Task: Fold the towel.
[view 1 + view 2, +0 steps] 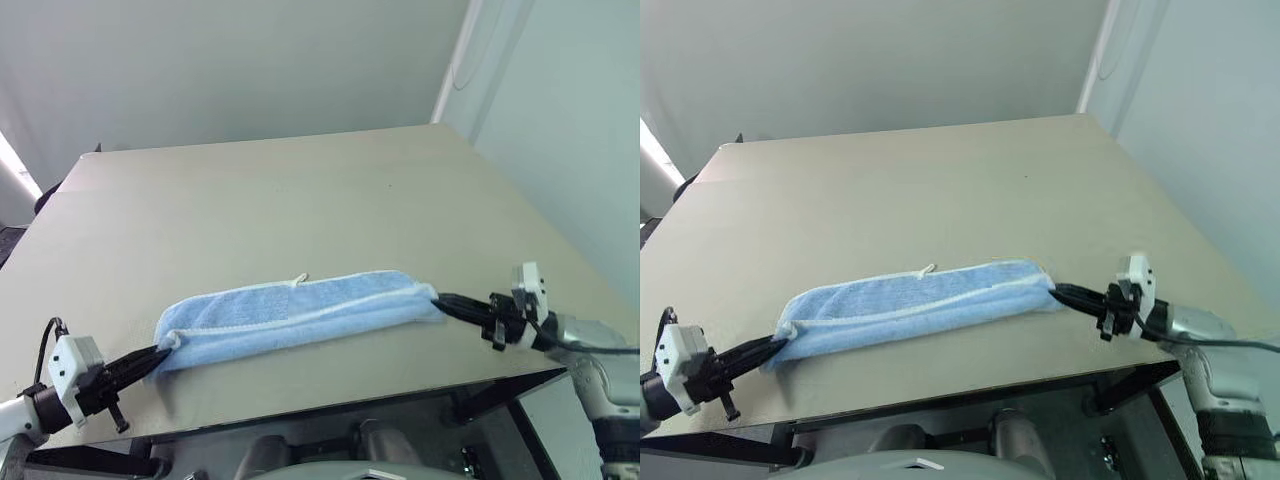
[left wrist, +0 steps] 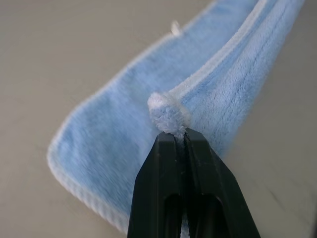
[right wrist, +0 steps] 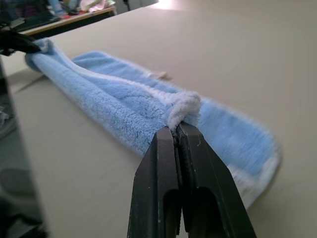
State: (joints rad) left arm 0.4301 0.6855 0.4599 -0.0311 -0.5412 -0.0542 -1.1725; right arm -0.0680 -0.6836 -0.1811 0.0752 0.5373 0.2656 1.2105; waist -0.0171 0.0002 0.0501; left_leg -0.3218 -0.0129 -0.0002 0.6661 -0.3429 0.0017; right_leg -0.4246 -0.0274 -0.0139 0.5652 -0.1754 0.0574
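The towel (image 1: 300, 315) lies on the bench (image 1: 300, 200) near its near edge, folded lengthwise into a long, narrow band that runs from left to right, its right end a little farther from the robot than its left. It is light blue terry with white stitched edging; one white edge runs along the length of the band on top, and a small white loop tag (image 1: 299, 278) sticks out from the far long edge, about the middle.

The left gripper (image 1: 160, 352) sits at the near left of the bench, its black fingers (image 2: 168, 163) pressed together on the left end of the towel. In the left wrist view a small bunched knot of white edging and blue pile is pinched right at the fingertips, with the folded layers spreading away beyond it.

The right gripper (image 1: 440, 300) is at the near right, level with the right end of the towel. Its fingers (image 3: 190, 163) are likewise closed tight, clamping a rolled corner of white edging, as the right wrist view shows. In that same view the towel stretches away along the bench toward the other gripper, which grips the far tip.

Between the two grips the towel's held edge is raised above the layer on the bench, stretched fairly straight.
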